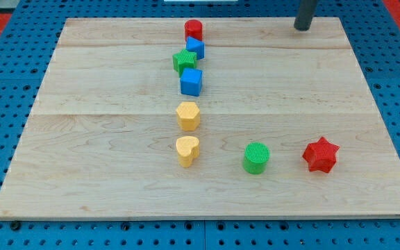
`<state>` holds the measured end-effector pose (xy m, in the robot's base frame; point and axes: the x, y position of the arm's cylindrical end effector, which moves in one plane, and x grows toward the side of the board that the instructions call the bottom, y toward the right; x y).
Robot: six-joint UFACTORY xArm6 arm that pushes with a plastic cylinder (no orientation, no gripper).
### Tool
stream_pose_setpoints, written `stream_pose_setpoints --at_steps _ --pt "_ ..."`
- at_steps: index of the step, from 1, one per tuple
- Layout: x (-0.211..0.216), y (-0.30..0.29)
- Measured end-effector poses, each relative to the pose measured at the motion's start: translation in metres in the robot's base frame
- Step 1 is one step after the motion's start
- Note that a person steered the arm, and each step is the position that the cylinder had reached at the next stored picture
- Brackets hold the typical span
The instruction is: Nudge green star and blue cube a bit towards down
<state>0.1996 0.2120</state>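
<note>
The green star (184,61) lies near the top middle of the wooden board (82,125). The blue cube (192,82) touches it just below and to the right. Another blue block (196,48) sits just above the star, with a red cylinder (194,30) above that. My tip (303,28) is at the board's top edge, far to the right of these blocks, touching none of them.
A yellow hexagon block (188,115) and a yellow heart (187,150) lie below the blue cube. A green cylinder (256,157) and a red star (321,155) sit at the lower right. Blue pegboard (5,83) surrounds the board.
</note>
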Motion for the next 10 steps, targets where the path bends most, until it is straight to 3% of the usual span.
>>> stream_pose_setpoints --at_steps 1,4,5,8,10 --pt "-0.008 -0.008" --pt "-0.006 -0.28" --pt "0.034 -0.325" --pt "0.098 -0.319" --pt "0.105 -0.29"
